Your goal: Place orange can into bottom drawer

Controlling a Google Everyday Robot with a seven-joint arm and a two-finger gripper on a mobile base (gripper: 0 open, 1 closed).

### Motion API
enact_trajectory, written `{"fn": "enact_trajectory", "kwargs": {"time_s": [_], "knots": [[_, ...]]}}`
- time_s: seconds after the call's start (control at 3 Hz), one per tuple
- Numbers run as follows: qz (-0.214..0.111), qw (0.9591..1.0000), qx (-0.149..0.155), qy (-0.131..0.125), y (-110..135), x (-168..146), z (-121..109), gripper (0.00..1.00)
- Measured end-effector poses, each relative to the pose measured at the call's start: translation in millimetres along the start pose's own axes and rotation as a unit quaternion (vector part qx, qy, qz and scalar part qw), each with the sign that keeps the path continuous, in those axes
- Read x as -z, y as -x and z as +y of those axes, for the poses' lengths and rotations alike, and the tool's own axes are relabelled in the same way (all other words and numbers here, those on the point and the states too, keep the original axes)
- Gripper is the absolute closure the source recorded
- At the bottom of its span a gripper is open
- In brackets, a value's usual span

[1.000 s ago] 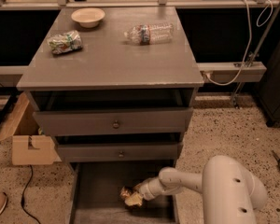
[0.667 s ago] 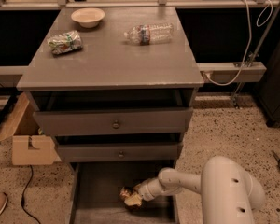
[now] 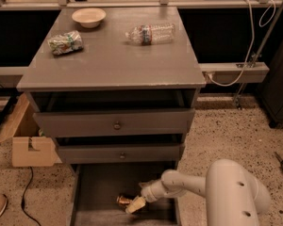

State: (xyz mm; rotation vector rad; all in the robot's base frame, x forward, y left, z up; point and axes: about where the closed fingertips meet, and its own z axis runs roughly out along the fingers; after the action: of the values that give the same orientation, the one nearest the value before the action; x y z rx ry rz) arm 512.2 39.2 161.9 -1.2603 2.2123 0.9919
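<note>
Placement looks nearly done: the orange can point(image 3: 123, 200) sits low inside the open bottom drawer point(image 3: 96, 182), below the worktop's point(image 3: 113, 62) front edge. The end effector point(image 3: 135, 205) touches it but has let go. What remains is probably just backing out, with thin side walls close by and the knobbed drawer point(image 3: 120, 153) overhanging farther back.

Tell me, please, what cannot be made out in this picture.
Bottom drawer: front end cut off by the camera view's lower edge.
Orange can: partly hidden by the tool low inside the drawer; markings too small.
Bottle label: too small to read.
</note>
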Motion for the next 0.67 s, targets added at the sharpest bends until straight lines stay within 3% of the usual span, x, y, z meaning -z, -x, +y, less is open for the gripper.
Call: {"fn": "enact_trajectory", "kwargs": {"time_s": [0.33, 0.67], "knots": [[-0.014, 0.9992, -0.004, -0.038, -2.0, 42.1, -8.0, 0.00], [-0.032, 0.9966, 0.000, -0.077, -0.5, 108.8, -4.3, 0.00]]}}
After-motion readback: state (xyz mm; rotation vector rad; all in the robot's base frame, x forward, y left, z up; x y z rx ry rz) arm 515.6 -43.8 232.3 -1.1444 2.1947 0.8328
